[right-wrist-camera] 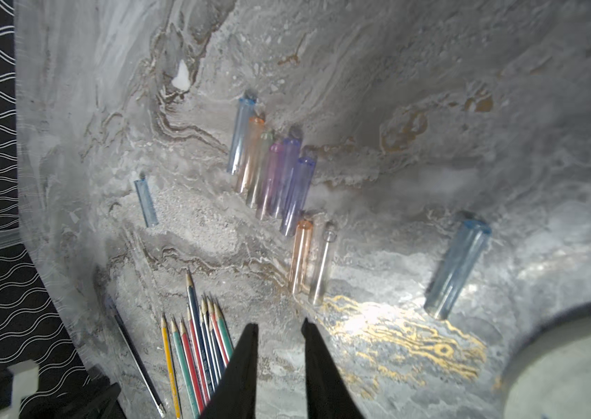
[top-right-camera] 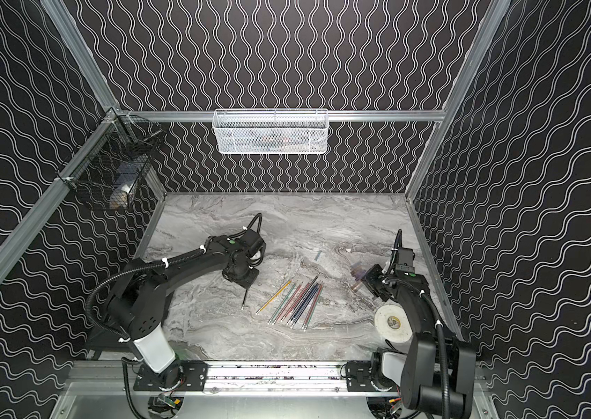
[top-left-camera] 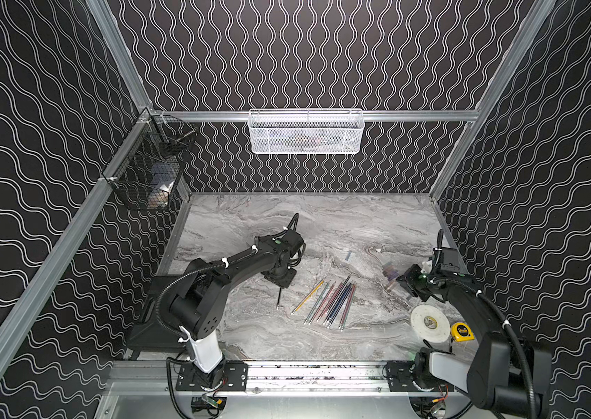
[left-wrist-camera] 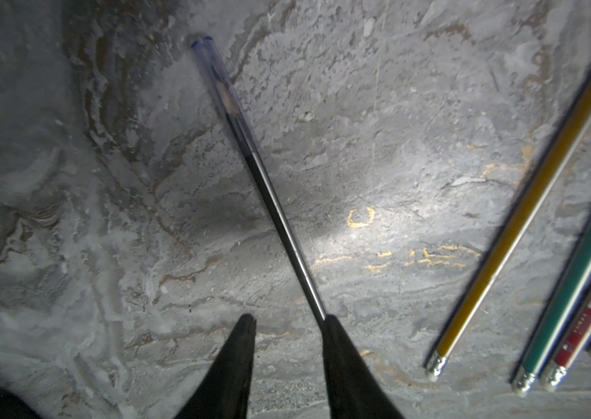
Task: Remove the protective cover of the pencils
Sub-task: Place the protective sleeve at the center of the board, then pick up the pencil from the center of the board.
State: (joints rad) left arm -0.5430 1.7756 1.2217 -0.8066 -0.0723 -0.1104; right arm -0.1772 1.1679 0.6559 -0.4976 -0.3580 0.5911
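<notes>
Because the row of pencils (top-left-camera: 326, 301) already lies bare-tipped, the step in hand looks to be the last one. The black pencil (left-wrist-camera: 279, 217), left of that row, still wears its clear cover (left-wrist-camera: 225, 94) over the point. The left pincer (left-wrist-camera: 286, 319) stands over this pencil with its jaws parted much wider than the shaft, which runs against the inside of one finger, so it grips nothing. Next, I judge, those jaws must close on the shaft and hold it firm while the right arm comes across to pinch the cover and draw it off lengthwise.

Right of the row, a huddle of loose covers (right-wrist-camera: 272, 174) lies on the counter (top-left-camera: 323, 225), with a few strays near it. Further right of the row, the right pincer (right-wrist-camera: 279, 324) hangs released, nothing between its jaws.

High on the wall far left of the row, a black wire basket (top-left-camera: 134, 188) holds something pale I cannot make out. On the back wall beyond the row hangs a white mesh basket (top-left-camera: 304, 145), its contents too blurred to name.
</notes>
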